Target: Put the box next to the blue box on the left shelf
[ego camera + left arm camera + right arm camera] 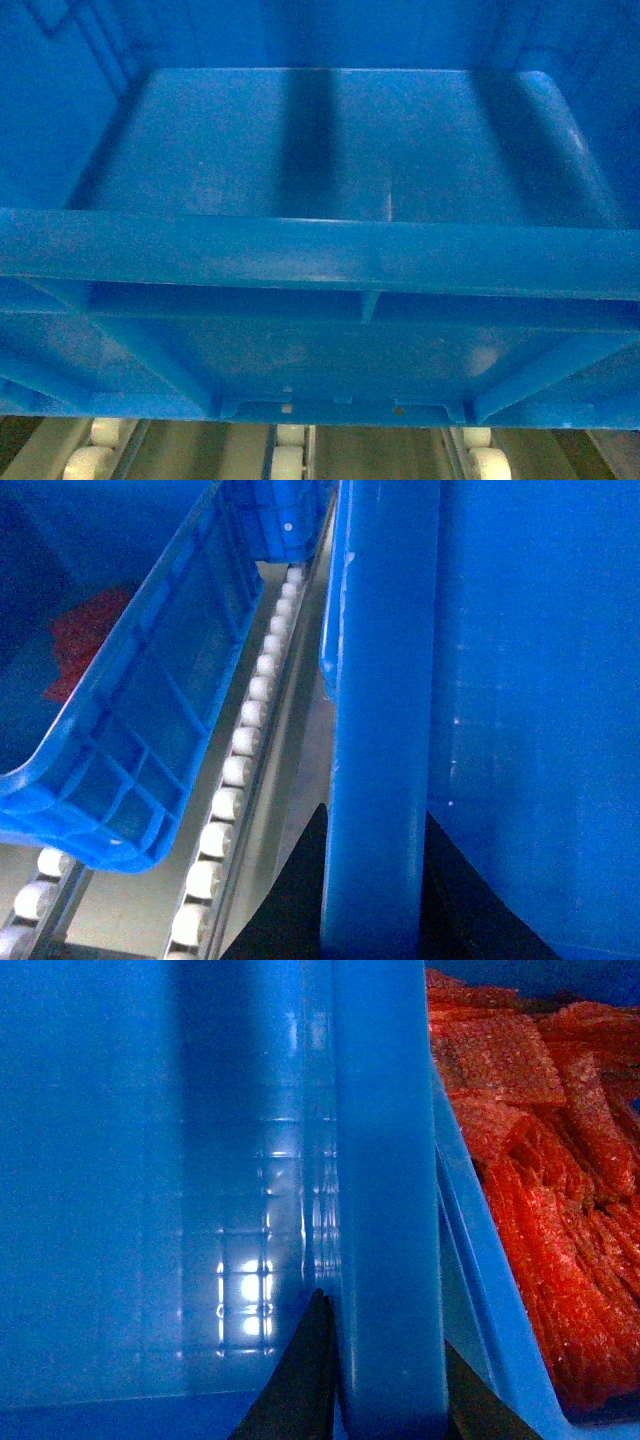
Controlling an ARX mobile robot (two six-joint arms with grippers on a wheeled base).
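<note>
Your box (pixel 330 150) fills the head view, open top toward you, its ribbed near wall above the white shelf rollers (pixel 288 455). Your left gripper (pixel 375 880) and right gripper (pixel 385 1380) each have their jaws clenched on a side rim of it. A second blue box (pixel 150 710) sits just left on the rollers, and a bin of red material (pixel 540 1160) lies just right.

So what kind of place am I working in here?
Probably a warehouse or factory flow rack: white roller tracks under the shelf, a blue crate held by both arms, neighbouring crates, one packed with red bubble wrap.
</note>
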